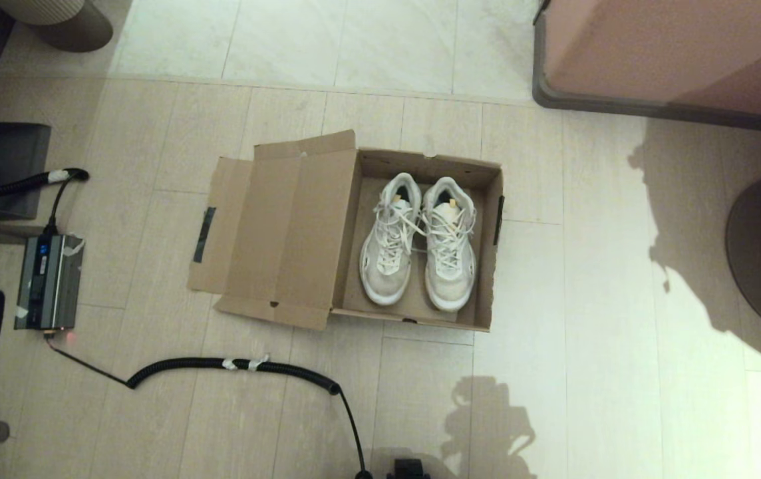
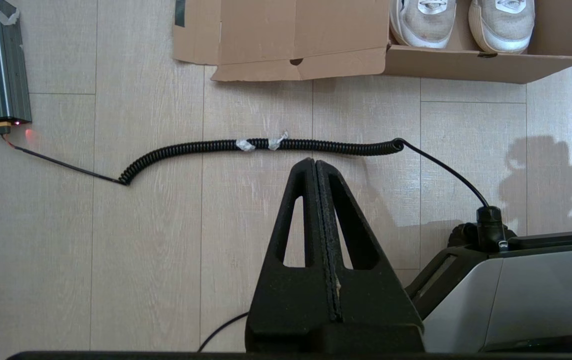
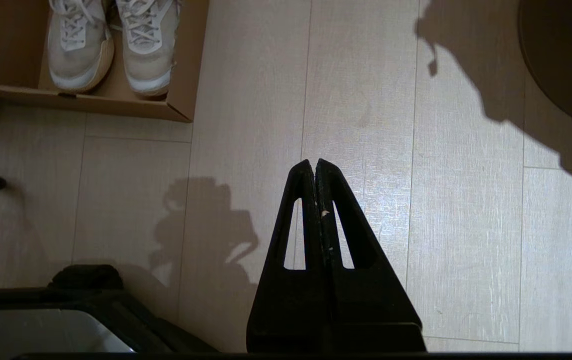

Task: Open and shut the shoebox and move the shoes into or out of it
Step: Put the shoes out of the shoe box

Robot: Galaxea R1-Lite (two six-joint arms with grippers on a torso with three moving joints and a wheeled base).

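On the pale plank floor (image 1: 607, 332), seen from the head camera, the plain brown corrugated cardboard shoebox (image 1: 420, 319) lies open, its attached lid (image 1: 287, 233) thrown flat to the robot's left, so the pair of white mesh lace-up sneakers (image 1: 417, 239) sits exposed side by side, toes toward the robot; I'd judge they are ready to lift out. A black coiled cable (image 1: 234, 364) crosses the floor between robot and box, running to a grey power unit (image 1: 48, 283) on the left. In the left wrist view, the left tool (image 2: 315, 162) hangs empty with its jaws pressed together, over the floor just short of that cable, which any reach must clear. In the right wrist view, the right tool (image 3: 314, 162) is likewise pinched closed and empty over bare floor, well apart from the box's near right corner.
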